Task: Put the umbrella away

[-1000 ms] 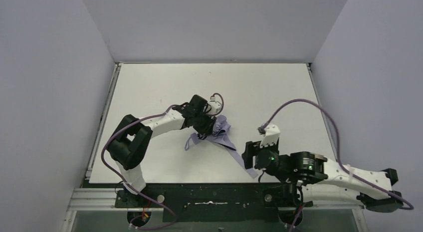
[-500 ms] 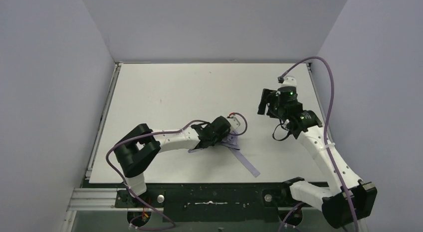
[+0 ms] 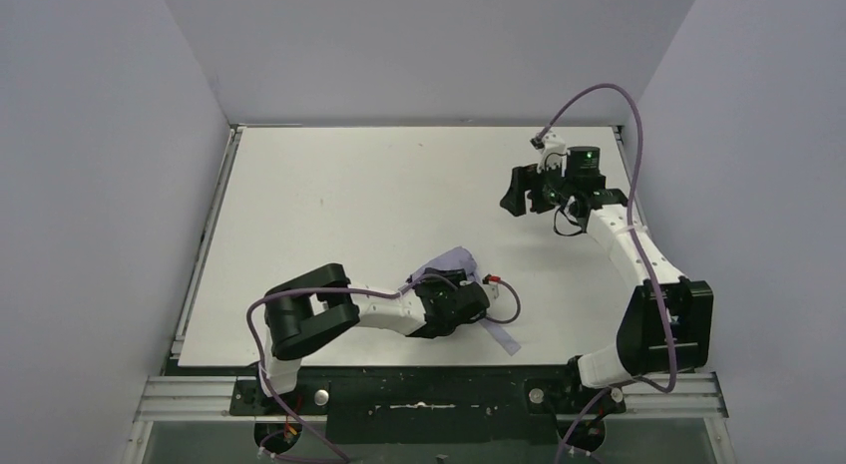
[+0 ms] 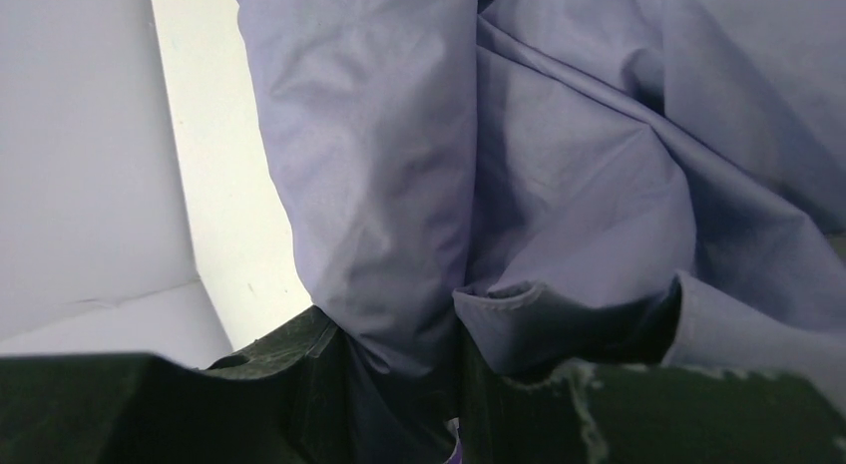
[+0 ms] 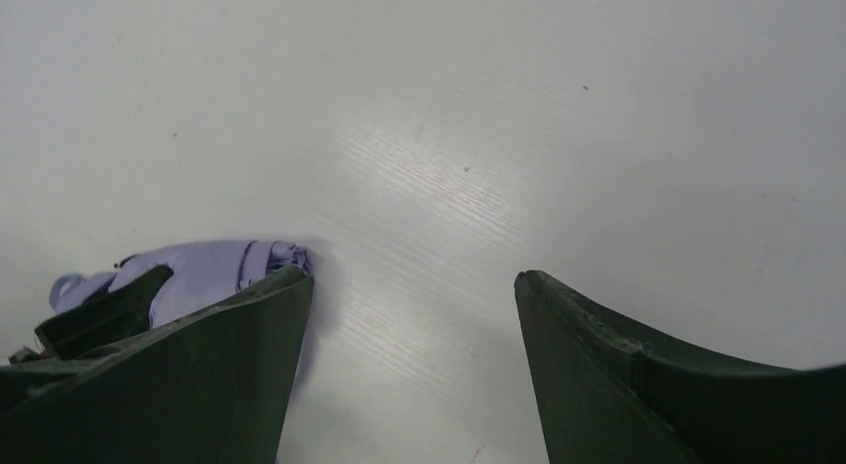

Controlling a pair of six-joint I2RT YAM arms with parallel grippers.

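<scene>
The umbrella is a crumpled bundle of pale lavender fabric near the table's front edge, with a strap trailing toward the front right. My left gripper lies low over it. In the left wrist view the fabric fills the middle and right of the frame and a fold runs down between the dark fingers, so my left gripper is shut on it. My right gripper hovers far off at the back right, open and empty. The umbrella shows small beside its left finger.
White table enclosed by grey walls on the left, back and right. A black rail runs along the front edge by the arm bases. Purple cables loop off both arms.
My left gripper has turned but barely shifted, and the umbrella is in nearly the same place. My right arm has moved from the front right to the back right, its jaws spread wider.
</scene>
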